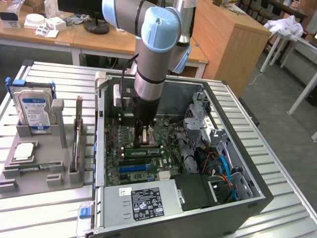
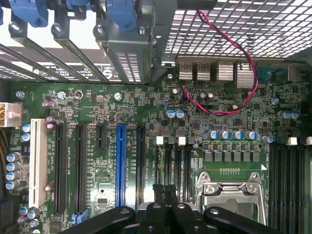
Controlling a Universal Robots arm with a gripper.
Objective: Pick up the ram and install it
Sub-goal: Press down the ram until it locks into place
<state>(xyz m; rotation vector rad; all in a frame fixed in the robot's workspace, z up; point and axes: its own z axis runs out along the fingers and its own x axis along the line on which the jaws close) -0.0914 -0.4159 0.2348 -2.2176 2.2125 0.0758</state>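
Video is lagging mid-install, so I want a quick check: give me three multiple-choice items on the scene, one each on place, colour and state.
1. Where is the gripper?
A. Raised high above the case
B. Inside the open computer case, just above the motherboard
C. Outside the case, off to one side

2. What colour is the long slot between the black ones on the motherboard?
A. Red
B. Yellow
C. Blue

3. How do the gripper's jaws stand?
A. Shut
B. Wide open
C. Half open

Answers:
1. B, the arm reaches down into the case and ends over the board.
2. C, the wrist view shows one bright blue slot.
3. A, the fingers sit together with no gap.
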